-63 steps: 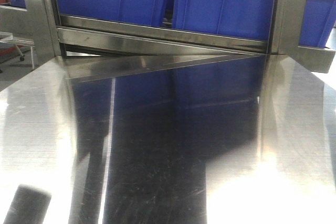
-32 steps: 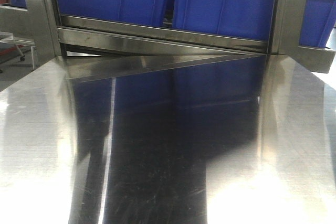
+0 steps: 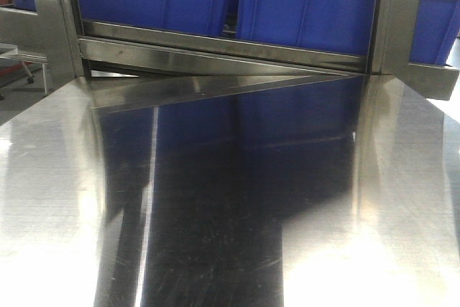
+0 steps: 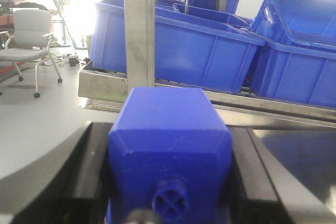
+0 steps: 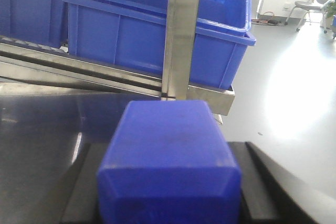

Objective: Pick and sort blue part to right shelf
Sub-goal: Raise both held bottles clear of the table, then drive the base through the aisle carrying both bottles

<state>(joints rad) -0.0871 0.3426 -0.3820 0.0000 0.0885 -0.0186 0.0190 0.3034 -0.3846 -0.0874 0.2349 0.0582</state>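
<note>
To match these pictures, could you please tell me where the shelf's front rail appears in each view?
Front-facing: front rail across the top, under the blue bins.
Left wrist: mid-height, behind the gripped blue block.
Right wrist: slanting at upper left, behind its blue block.
Shared landmark: the blue bins.

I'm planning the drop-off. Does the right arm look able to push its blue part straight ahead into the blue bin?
Probably not straight ahead. The blue part, held in the right fingers, faces a steel post, and the blue bin shows its wall, rim higher. Sidestepping and lifting looks necessary.
</note>
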